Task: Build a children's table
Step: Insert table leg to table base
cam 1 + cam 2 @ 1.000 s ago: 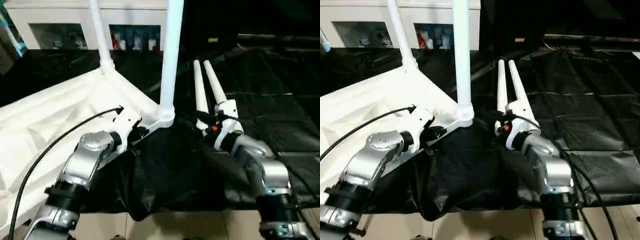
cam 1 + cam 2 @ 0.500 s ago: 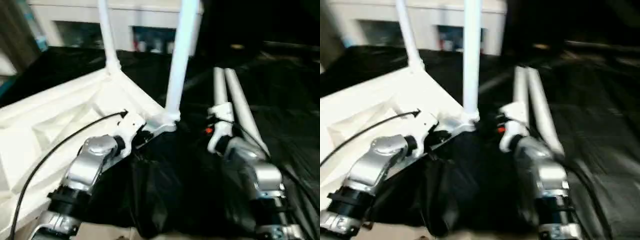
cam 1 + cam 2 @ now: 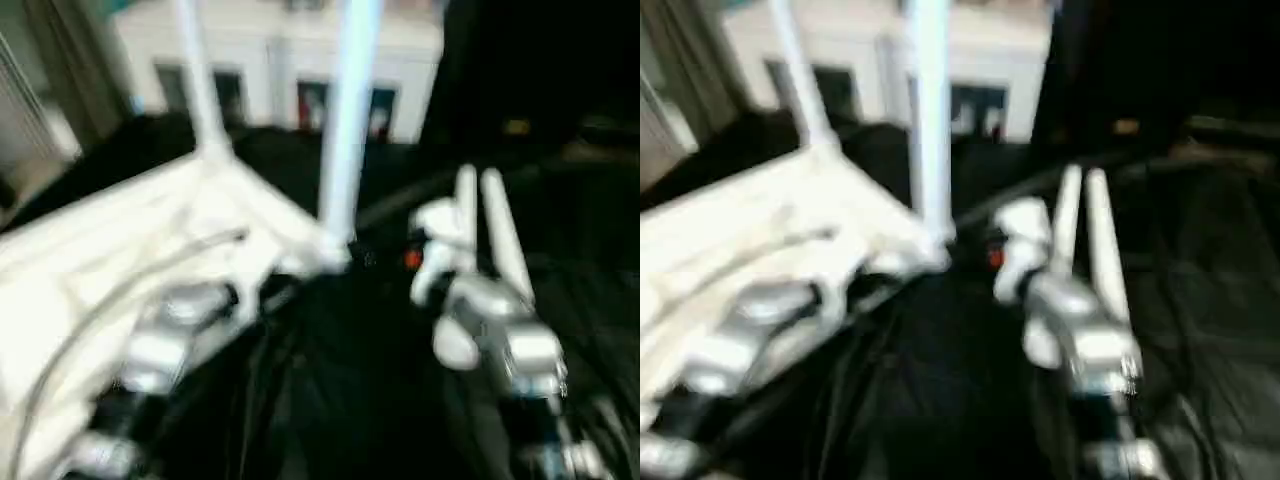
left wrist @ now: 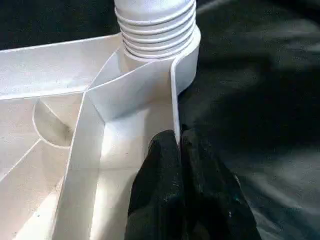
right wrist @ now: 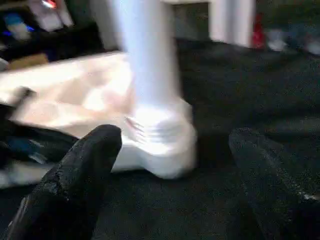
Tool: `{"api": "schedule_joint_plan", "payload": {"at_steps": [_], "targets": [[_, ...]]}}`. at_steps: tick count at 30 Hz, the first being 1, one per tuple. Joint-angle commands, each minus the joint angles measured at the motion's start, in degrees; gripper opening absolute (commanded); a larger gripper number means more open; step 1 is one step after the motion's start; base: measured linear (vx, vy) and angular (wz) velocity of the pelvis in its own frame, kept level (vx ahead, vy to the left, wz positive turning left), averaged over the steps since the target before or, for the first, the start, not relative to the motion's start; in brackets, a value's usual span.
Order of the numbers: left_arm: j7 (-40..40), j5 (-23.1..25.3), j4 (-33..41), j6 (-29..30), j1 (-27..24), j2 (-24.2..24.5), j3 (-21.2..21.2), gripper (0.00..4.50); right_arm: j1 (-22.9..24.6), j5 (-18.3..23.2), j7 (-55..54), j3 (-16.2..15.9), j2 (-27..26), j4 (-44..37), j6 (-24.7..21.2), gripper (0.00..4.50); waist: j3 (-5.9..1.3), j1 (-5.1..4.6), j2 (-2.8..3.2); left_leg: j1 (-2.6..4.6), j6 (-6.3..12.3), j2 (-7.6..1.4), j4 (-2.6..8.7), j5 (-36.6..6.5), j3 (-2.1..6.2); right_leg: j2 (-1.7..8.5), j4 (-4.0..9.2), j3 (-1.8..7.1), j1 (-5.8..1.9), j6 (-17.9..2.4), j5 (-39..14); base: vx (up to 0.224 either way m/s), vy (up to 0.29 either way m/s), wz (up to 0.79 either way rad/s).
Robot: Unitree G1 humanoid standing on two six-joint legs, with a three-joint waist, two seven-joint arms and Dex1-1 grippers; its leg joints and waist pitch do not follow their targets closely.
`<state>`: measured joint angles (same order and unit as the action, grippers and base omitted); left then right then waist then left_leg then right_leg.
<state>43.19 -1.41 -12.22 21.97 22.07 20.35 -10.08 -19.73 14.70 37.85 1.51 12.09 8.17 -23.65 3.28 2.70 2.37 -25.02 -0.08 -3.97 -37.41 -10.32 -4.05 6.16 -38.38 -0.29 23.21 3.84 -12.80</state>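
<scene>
From the head views, the white plastic ribbed tabletop (image 3: pixel 120 250) lies upside down on black sheeting (image 3: pixel 1200 300), two white tapered tube legs (image 3: pixel 345 120) standing in its sockets, two loose white legs (image 3: pixel 490 230) lying just beside the near corner. At the left wrist, the left gripper (image 4: pixel 180 145) is clamped together on the tabletop's thin rim beside that threaded corner socket (image 4: pixel 160 40). At the right wrist, the right gripper (image 5: pixel 170 150) hangs spread apart, empty, facing the socket. I'd say two legs remain; next, it must reach for the standing leg at the near corner.

Smooth, slightly glossy white plastic tabletop (image 4: pixel 60 80); black sheet (image 4: pixel 260 75) looks like shiny plastic.
</scene>
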Motion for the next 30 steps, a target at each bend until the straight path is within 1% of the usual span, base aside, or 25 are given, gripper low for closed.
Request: {"api": "schedule_joint_plan", "payload": {"at_steps": [1, 2, 3, 5, 7, 8, 9, 11, 13, 14, 15, 16, 17, 18, 19, 20, 21, 22, 23, 24, 25, 26, 28, 29, 30], "targets": [[3.96, -1.29, 2.81, -4.52, 0.76, -0.11, -2.04, 0.0, -0.87, 1.49, 2.01, -0.01, -0.02, -0.94, 0.06, 4.1, -3.55, 0.76, -0.46, 2.07, -0.96, -5.46, 5.14, -16.73, 0.82, 4.75, 6.47, 1.09, -3.56, -11.45, -17.02, -0.121, 0.039, -0.1], [5.51, -1.4, 2.61, -4.78, 0.93, 0.73, -3.17, 0.0, -1.01, 1.73, 3.84, 0.25, 1.27, -0.68, 0.21, 4.2, -3.29, 0.3, -0.18, 2.69, -3.75, -6.35, 6.49, -24.87, 0.56, 3.34, 6.4, 0.05, -2.65, -12.99, -20.83, -0.121, 0.039, -0.1], [6.05, -1.33, 2.26, -5.12, 1.18, 1.06, -3.55, 0.0, -1.11, 2.0, 5.22, 0.25, 2.02, -0.63, 0.35, 4.2, -3.15, 0.1, 0.31, 3.31, -5.92, -6.91, 7.25, -31.24, 0.09, 2.66, 6.58, -0.36, -1.94, -13.25, -20.88, -0.104, -0.009, 0.03], [6.64, -1.28, 1.86, -5.52, 1.46, 1.41, -3.91, 0.0, -1.19, 2.27, 6.61, 0.09, 2.83, -0.65, 0.42, 4.37, -2.75, 0.06, 0.05, 3.68, -7.9, -7.21, 7.74, -38.06, -0.22, 2.7, 7.27, -0.63, -1.35, -12.26, -23.58, -0.1, -0.009, 0.04], [9.77, -1.31, 0.85, -6.61, 2.16, 2.59, -4.94, 0.0, -1.23, 3.12, 11.31, -1.5, 6.01, -1.2, 0.51, 4.45, -2.39, 0.37, -0.53, 4.59, -8.18, -7.15, 7.39, -40.44, -0.86, 3.46, 8.97, -0.78, -0.96, -9.48, -33.36, -0.1, -0.006, 0.03], [10.17, -1.3, 0.82, -6.66, 2.21, 2.71, -5.0, 0.0, -1.21, 3.27, 11.89, -1.68, 6.33, -1.37, 0.48, 4.45, -2.35, 0.39, -0.51, 4.78, -8.33, -7.15, 7.26, -40.45, -0.97, 3.55, 9.38, -0.92, -0.94, -8.78, -35.21, -0.102, -0.007, 0.03], [10.72, -1.28, 0.79, -6.73, 2.28, 2.86, -5.1, 0.0, -1.17, 3.48, 12.7, -1.92, 6.78, -1.61, 0.44, 4.45, -2.6, 0.3, -0.35, 4.65, -8.4, -7.28, 7.61, -39.79, -0.9, 3.54, 9.38, -1.26, -1.51, -8.2, -35.24, -0.091, -0.001, -0.01], [13.63, -1.63, 0.92, -7.31, 2.63, 3.68, -5.6, 0.0, -1.03, 4.55, 16.61, -2.85, 8.93, -2.78, -0.48, 4.45, -2.62, 0.12, -0.35, 3.85, -8.86, -7.55, 8.9, -40.39, -0.73, 2.96, 9.07, -1.9, -2.35, -8.05, -32.06, -0.077, 0.016, -0.09], [14.35, -1.57, 0.45, -7.7, 3.16, 3.92, -5.8, 0.0, -1.19, 4.0, 18.45, -3.59, 10.4, -2.57, -0.04, 4.45, -2.5, 0.12, -0.1, 3.98, -9.65, -7.73, 9.91, -43.62, -0.93, 2.28, 8.62, -2.51, -2.33, -8.34, -30.11, -0.082, 0.022, -0.07], [14.35, -1.56, 0.15, -7.85, 3.39, 3.94, -5.84, 0.0, -1.31, 3.54, 18.63, -3.71, 10.71, -2.21, 0.24, 4.45, -2.32, 0.29, 0.13, 3.68, -10.2, -7.95, 11.22, -46.32, -1.53, 1.48, 7.93, -3.27, -2.69, -8.6, -28.63, -0.084, 0.019, -0.04], [14.42, -1.6, -0.62, -8.21, 3.96, 3.93, -5.93, 0.0, -1.71, 2.36, 18.79, -3.96, 11.31, -1.05, 1.2, 4.45, -2.11, 0.99, 0.7, 1.21, -10.62, -8.53, 14.98, -49.97, -3.14, -0.75, 3.35, -4.84, -4.77, -8.57, -24.27, -0.111, 0.001, 0.02], [14.53, -1.55, -1.05, -8.56, 4.24, 3.95, -6.0, 0.0, -1.94, 1.73, 18.69, -4.14, 11.56, -0.4, 1.99, 4.45, -2.71, 6.49, 0.05, -4.21, -9.98, -8.85, 18.71, -47.59, -7.33, -2.89, -6.37, -4.4, -8.3, -7.39, -16.06, -0.156, -0.053, 0.19], [14.53, -1.42, -1.39, -8.8, 4.45, 3.93, -6.02, 0.0, -2.07, 1.08, 18.25, -4.35, 11.72, 0.03, 2.67, 4.45, -3.12, 7.33, -0.93, -3.09, -9.38, -8.31, 17.45, -37.98, -9.83, -2.58, -6.36, -1.75, -7.15, -6.84, -20.59, -0.156, -0.053, 0.19], [14.59, -1.34, -1.66, -9.04, 4.6, 3.93, -6.04, 0.0, -2.16, 0.8, 17.98, -4.57, 11.93, 0.32, 3.13, 4.45, -3.09, 4.02, -5.59, 8.36, -6.75, -5.68, -3.8, -10.7, -5.1, 7.19, 11.39, 3.1, 5.96, -4.2, -55.44, -0.026, -0.157, 0.29], [14.62, -1.33, -1.72, -9.07, 4.64, 3.93, -6.05, 0.0, -2.17, 0.79, 18.02, -4.63, 11.98, 0.37, 3.14, 4.45, -3.77, 4.42, -3.82, 6.32, -3.71, -5.34, -3.65, -2.33, -2.29, 7.13, 12.08, 6.26, 3.91, -4.47, -58.69, 0.102, -0.137, 0.03], [15.0, -1.12, -2.39, -9.47, 5.05, 3.89, -6.16, 0.0, -2.06, 0.33, 18.68, -5.56, 12.65, 0.57, 3.5, 4.45, -2.13, 4.58, -3.53, 0.52, -2.17, -3.52, -2.71, 0.97, 0.02, 6.06, 9.99, 5.64, -2.83, -8.39, -50.3, 0.102, -0.137, 0.03], [15.1, -1.06, -2.5, -9.54, 5.12, 3.88, -6.18, 0.0, -1.99, 0.15, 18.82, -5.82, 12.82, 0.55, 3.6, 4.45, -2.65, 6.23, -1.25, 2.89, -3.9, -6.46, -0.12, -2.53, 0.25, 7.03, 9.13, 4.38, -2.17, -9.69, -43.48, 0.0, 0.0, 0.0], [15.42, -0.83, -2.95, -9.79, 5.41, 3.87, -6.33, 0.0, -1.92, -0.64, 18.78, -6.49, 13.13, 0.82, 3.97, 4.45, -2.86, 5.14, -1.37, 7.19, -6.42, -7.41, 2.83, -20.81, -1.36, 1.21, 6.97, 1.13, 1.51, -11.16, -36.08, -0.115, 0.027, 0.11], [15.59, -0.62, -3.29, -10.05, 5.64, 3.86, -6.5, 0.0, -1.99, -1.18, 18.26, -6.68, 13.06, 1.19, 4.18, 4.45, -2.82, 3.38, -0.42, 5.48, -7.54, -8.24, 6.43, -31.06, -1.02, -0.58, 5.12, 0.08, -0.57, -12.89, -23.05, -0.115, 0.027, 0.11], [15.77, -0.49, -3.62, -10.25, 5.86, 3.83, -6.62, 0.0, -2.12, -1.48, 17.8, -6.68, 12.89, 1.52, 4.36, 4.45, -3.27, 3.03, 0.09, 4.99, -7.01, -8.77, 7.87, -32.47, -0.74, -0.06, 4.64, -0.27, -1.78, -14.07, -12.48, -0.112, 0.053, -0.09], [15.86, -0.46, -3.79, -10.35, 5.96, 3.83, -6.67, 0.0, -2.17, -1.57, 17.66, -6.65, 12.82, 1.63, 4.46, 4.45, -3.16, 2.94, 0.04, 4.97, -6.56, -8.61, 8.31, -32.82, -1.06, 0.14, 5.18, -0.46, -1.92, -14.06, -11.25, -0.06, 0.067, -0.08], [15.96, -0.48, -4.05, -10.53, 6.09, 3.83, -6.74, 0.0, -2.22, -1.64, 17.56, -6.63, 12.76, 1.74, 4.6, 4.45, -2.92, 2.49, -0.33, 5.19, -5.82, -8.29, 8.38, -33.12, -1.74, 0.77, 6.24, -0.43, -1.99, -13.67, -13.64, -0.06, 0.067, -0.08], [16.09, -0.59, -4.92, -11.06, 6.6, 3.73, -6.91, 0.0, -2.15, -1.66, 17.29, -6.67, 12.5, 1.65, 4.77, 4.45, -2.39, 2.06, -0.82, 5.4, -5.74, -7.61, 8.1, -33.16, -2.52, 1.89, 8.51, -0.67, -1.88, -10.67, -26.53, -0.081, 0.05, -0.04], [16.1, -0.63, -5.23, -11.25, 6.78, 3.68, -6.96, 0.0, -2.09, -1.66, 17.23, -6.72, 12.45, 1.58, 4.82, 4.45, -2.28, 1.98, -0.94, 5.53, -5.69, -7.57, 8.11, -32.97, -2.69, 2.15, 9.12, -0.87, -1.79, -9.6, -29.64, -0.078, 0.046, -0.05], [16.11, -0.6, -5.77, -11.68, 7.04, 3.61, -7.03, 0.0, -1.98, -1.61, 17.09, -6.84, 12.41, 1.53, 5.03, 4.45, -2.12, 1.66, -0.66, 5.99, -5.69, -7.64, 8.2, -33.72, -2.7, 2.34, 10.05, -1.52, -1.72, -8.05, -33.31, -0.077, 0.04, -0.07]]}}
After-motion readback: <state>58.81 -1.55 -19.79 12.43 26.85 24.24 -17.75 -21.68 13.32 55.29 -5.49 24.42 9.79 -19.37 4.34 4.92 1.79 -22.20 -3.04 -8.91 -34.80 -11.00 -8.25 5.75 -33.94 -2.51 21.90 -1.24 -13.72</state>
